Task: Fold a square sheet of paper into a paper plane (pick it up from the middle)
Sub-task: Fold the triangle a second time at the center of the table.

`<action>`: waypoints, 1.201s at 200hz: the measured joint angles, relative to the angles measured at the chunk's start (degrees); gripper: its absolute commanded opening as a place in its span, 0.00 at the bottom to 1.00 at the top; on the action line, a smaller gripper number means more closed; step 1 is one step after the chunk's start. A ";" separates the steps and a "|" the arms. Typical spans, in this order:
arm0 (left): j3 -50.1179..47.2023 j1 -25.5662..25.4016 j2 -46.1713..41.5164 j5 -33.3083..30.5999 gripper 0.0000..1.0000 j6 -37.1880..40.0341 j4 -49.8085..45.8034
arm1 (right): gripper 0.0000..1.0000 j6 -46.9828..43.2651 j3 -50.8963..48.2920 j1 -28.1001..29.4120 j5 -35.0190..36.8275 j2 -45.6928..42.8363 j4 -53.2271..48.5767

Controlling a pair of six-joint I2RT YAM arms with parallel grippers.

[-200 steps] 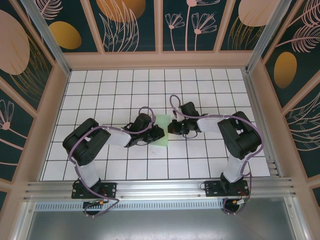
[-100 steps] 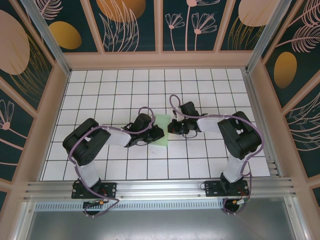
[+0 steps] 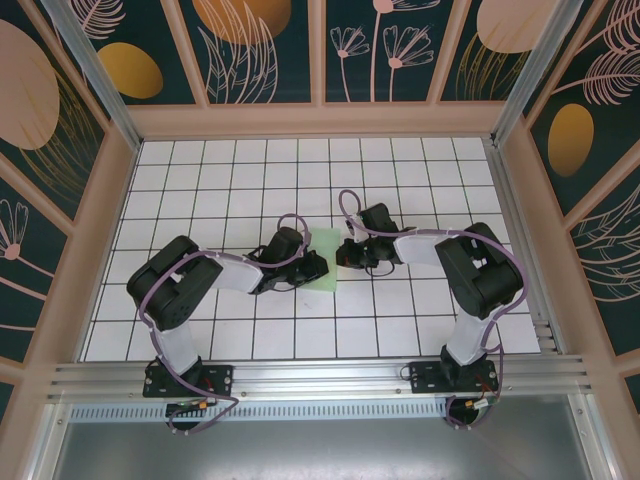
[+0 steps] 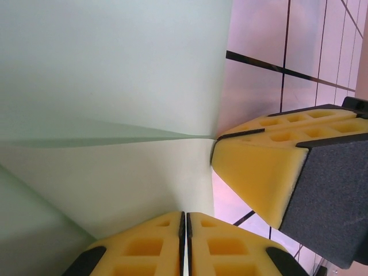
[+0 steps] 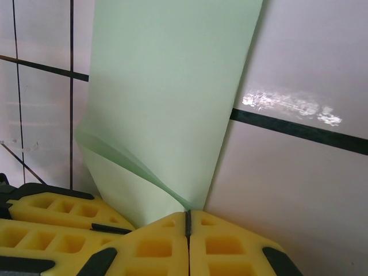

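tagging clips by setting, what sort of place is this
Probably a purpose-built robot test cell: a white grid-tiled table, boxed in by printed leaf-pattern wall panels, with an aluminium rail along the near edge.

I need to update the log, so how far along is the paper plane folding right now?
Early stage. Done: the paper shows as a narrow strip from above, with a doubled-over layer in the right wrist view. In hand: the left gripper is partly open and the right gripper is closed at its edge, seemingly pinching a fold. To do: no pointed nose or wings yet, so most folds remain.
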 measured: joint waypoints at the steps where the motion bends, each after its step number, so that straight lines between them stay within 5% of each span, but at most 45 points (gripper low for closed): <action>1: 0.02 0.00 0.04 0.00 0.13 0.00 -0.02 | 0.06 0.00 0.00 0.00 0.02 0.00 0.00; 55: 1.79 0.00 0.59 -0.20 0.12 0.85 -2.95 | 0.08 0.02 0.00 -0.02 0.46 0.00 -0.26; 94: 2.47 0.00 0.59 -0.48 0.11 1.05 -4.50 | 0.18 0.39 0.00 0.00 0.92 -0.57 -1.05; 140: 2.78 -0.20 0.59 -1.29 0.10 1.01 -5.33 | 0.22 1.79 -0.57 0.00 3.21 -8.41 -2.36; 240: 2.78 -0.22 0.59 -1.60 0.10 0.02 -5.29 | 0.28 7.21 -8.79 6.10 3.23 -13.62 -2.19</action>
